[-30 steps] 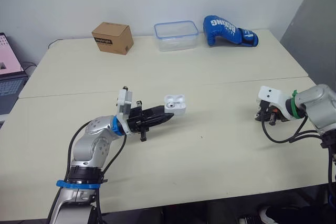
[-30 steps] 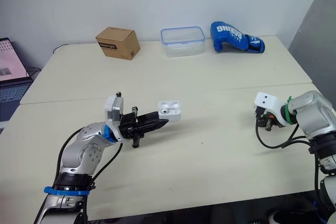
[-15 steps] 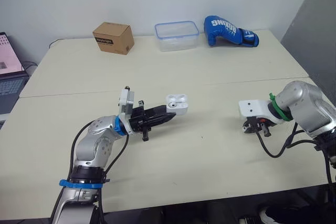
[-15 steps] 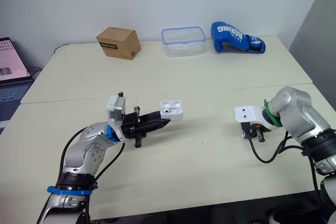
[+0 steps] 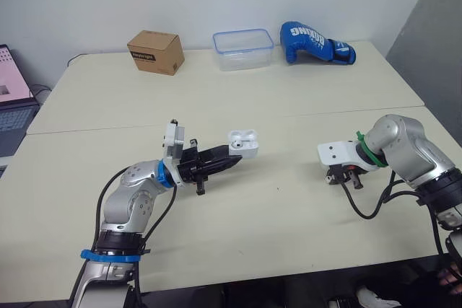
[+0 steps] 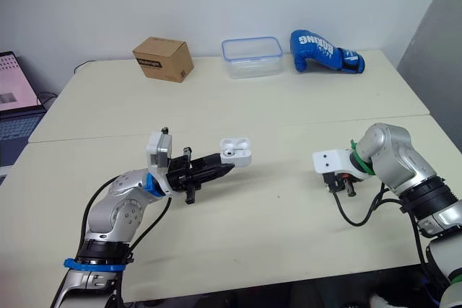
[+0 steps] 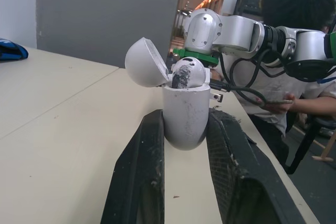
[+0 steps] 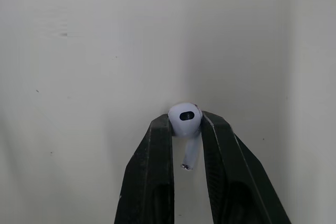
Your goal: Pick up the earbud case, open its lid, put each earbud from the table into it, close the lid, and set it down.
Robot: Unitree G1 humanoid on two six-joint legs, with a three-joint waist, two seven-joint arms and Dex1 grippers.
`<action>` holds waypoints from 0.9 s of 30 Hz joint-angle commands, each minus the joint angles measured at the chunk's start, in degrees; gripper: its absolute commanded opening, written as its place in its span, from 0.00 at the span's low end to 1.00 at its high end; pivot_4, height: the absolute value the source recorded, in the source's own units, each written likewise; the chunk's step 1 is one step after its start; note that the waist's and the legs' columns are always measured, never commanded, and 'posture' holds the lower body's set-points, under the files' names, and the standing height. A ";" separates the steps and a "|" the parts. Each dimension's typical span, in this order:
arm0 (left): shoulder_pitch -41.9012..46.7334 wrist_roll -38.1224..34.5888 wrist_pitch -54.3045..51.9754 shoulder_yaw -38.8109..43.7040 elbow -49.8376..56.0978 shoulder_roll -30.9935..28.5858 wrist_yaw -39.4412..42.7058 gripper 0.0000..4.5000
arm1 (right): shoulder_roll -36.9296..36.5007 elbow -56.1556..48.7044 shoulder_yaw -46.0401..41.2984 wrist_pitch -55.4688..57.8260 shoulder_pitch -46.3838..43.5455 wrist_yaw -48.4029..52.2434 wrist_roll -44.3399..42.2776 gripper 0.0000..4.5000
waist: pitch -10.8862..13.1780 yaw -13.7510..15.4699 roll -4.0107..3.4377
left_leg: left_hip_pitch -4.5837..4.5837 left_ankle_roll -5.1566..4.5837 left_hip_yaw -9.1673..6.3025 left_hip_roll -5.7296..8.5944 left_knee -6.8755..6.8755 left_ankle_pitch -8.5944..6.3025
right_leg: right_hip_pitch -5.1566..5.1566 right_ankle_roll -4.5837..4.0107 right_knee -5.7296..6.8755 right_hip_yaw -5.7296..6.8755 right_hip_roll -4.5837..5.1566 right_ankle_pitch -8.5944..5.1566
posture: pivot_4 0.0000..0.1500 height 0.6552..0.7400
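Note:
My left gripper is shut on the white earbud case, held well above the table left of centre. In the left wrist view the case sits between the black fingers with its lid tipped open and one earbud seated inside. My right gripper hovers over the table to the right, pointing down. Its wrist view shows it shut on a white earbud, stem hanging between the fingertips.
Along the far edge stand a cardboard box, a clear plastic container and a blue boxing glove. A laptop sits off the table's left side. A person sits behind the right arm in the left wrist view.
My right arm has swung leftward toward the table's middle with the earbud in its fingers. The left gripper and case have stayed almost still.

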State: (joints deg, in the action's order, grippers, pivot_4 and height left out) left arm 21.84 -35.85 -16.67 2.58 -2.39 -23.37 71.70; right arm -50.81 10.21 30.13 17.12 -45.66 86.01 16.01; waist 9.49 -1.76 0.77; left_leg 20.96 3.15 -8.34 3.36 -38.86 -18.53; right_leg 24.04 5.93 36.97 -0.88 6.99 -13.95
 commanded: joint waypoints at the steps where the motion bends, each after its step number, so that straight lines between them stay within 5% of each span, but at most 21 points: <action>1: 0.01 -0.45 1.03 0.37 2.41 -0.12 -0.14 0.18 | -0.32 -0.16 -0.50 -0.81 -0.41 -0.14 1.55 0.09 | 0.00 0.00 0.00 | 0.00 0.00 0.00 0.00 -0.01 0.00 | 0.00 0.00 0.00 0.00 0.00 0.00 | 1.00 0.89; 2: 0.11 -0.41 1.08 0.34 2.31 -0.06 -0.15 0.18 | -0.31 -0.28 -0.56 -0.85 -0.36 0.02 1.58 0.09 | 0.00 0.00 0.00 | 0.00 0.00 0.00 0.00 -0.01 0.00 | -0.01 0.00 0.00 0.00 0.00 0.00 | 1.00 0.89; 8: 0.39 -0.42 1.13 0.20 2.08 0.17 -0.12 0.18 | -0.43 -1.47 -0.54 -0.74 -0.33 0.04 2.67 0.53 | 0.00 0.00 0.00 | 0.00 0.00 -0.01 0.00 -0.01 0.00 | 0.00 0.00 0.00 0.01 0.00 0.00 | 1.00 0.89; 27: 0.93 -0.14 1.53 0.06 1.70 0.44 -0.33 0.18 | -2.61 -11.78 1.09 -5.76 1.50 2.44 9.94 0.53 | 0.00 0.04 0.00 | 0.01 0.00 0.00 0.00 0.00 0.00 | 0.01 0.00 0.00 0.00 0.00 0.00 | 1.00 0.89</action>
State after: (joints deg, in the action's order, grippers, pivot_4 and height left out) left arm 22.08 -35.81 -15.97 2.58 -2.34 -22.95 71.55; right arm -52.52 0.10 31.61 11.96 -44.02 87.30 25.10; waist 9.49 -1.73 0.77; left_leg 20.97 3.15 -8.34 3.37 -38.86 -18.53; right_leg 24.06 5.93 36.98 -0.89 6.98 -13.95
